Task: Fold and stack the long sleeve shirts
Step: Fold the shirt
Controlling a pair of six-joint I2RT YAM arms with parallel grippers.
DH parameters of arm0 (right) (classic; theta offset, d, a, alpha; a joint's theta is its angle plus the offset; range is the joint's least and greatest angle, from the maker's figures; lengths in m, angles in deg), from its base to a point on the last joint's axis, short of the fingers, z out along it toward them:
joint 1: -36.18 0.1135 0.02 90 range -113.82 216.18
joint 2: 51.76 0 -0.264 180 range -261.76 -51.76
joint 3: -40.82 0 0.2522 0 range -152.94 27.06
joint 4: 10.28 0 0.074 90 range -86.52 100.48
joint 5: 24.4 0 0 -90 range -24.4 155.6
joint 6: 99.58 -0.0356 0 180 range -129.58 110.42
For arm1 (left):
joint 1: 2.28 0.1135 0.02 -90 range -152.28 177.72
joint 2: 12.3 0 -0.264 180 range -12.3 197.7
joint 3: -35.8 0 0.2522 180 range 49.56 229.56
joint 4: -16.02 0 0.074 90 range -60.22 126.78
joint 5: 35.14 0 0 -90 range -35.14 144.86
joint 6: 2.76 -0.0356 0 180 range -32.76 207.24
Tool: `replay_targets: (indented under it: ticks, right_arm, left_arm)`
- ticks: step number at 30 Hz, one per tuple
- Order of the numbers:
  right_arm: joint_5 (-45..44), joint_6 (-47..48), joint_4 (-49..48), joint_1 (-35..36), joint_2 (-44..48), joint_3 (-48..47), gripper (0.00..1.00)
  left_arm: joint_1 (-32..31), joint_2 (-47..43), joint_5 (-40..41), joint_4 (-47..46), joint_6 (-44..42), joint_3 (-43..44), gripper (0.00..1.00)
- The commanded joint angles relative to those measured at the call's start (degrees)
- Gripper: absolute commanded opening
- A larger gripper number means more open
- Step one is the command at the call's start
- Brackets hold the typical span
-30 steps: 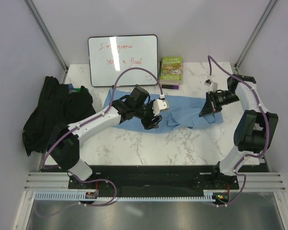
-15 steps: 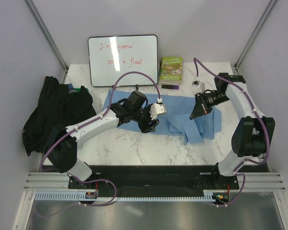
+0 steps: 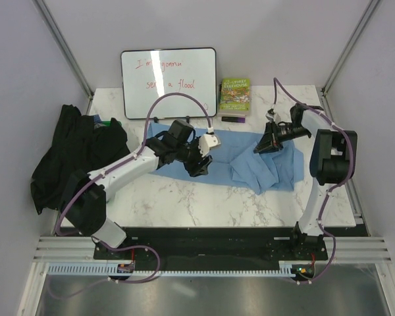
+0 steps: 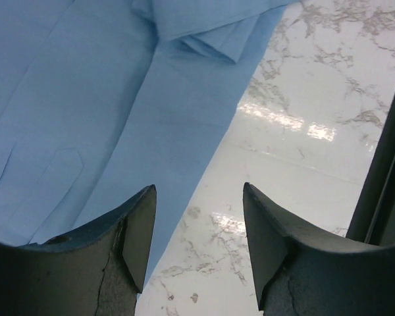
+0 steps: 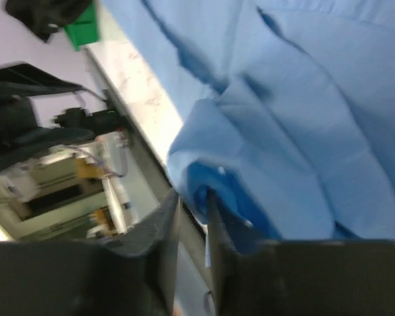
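Note:
The light blue shirt (image 3: 250,164) lies spread across the middle of the marble table (image 3: 204,204), its right part bunched into folds. The black shirt (image 3: 79,158) is heaped at the table's left edge. My left gripper (image 3: 201,168) hovers over the blue shirt's near edge. In the left wrist view this gripper (image 4: 199,192) is open and empty, with blue shirt (image 4: 85,99) to the left and bare marble below. My right gripper (image 3: 258,149) sits low over the shirt's right half. Its jaws (image 5: 191,194) stand slightly apart, a fold of blue shirt (image 5: 303,131) at their tips.
A whiteboard (image 3: 169,82) leans against the back wall, with a green book (image 3: 234,96) beside it and a small dark object (image 3: 234,119) in front. The table's dark front rail (image 4: 385,197) runs along the near edge. A green item (image 5: 85,29) lies by the black cloth.
My right gripper has swept left and back, drawing the blue shirt's right side inward into folds, and its jaws have parted slightly. My left gripper has shifted a little back and left.

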Motion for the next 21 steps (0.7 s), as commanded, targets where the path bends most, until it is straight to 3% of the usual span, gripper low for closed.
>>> replay_targets:
  ticks: [1, 5, 9, 15, 21]
  right_arm:
    - [-10.26, -14.48, -17.05, 1.32, 9.38, 2.68, 0.42]
    - [-24.74, -3.17, -6.6, -0.43, 12.55, -2.06, 0.52]
    - [-32.49, 6.86, 0.08, -6.05, 16.77, 0.91, 0.57]
    - [-34.45, 12.59, 0.02, -6.76, 19.86, 15.5, 0.42]
    - [-38.84, 11.63, -8.94, -6.76, 16.35, 21.05, 0.37]
  left_arm:
    - [5.24, 1.97, -0.13, 0.45, 6.38, 1.58, 0.62]
    - [9.29, 5.13, 4.26, 5.01, 7.35, 2.99, 0.62]
    - [14.03, 7.07, 6.55, 8.44, 7.09, 2.91, 0.62]
    - [16.41, 9.78, 10.59, 9.15, 4.8, 1.24, 0.61]
    - [16.68, 13.31, 13.14, 9.68, 4.72, 0.27, 0.58]
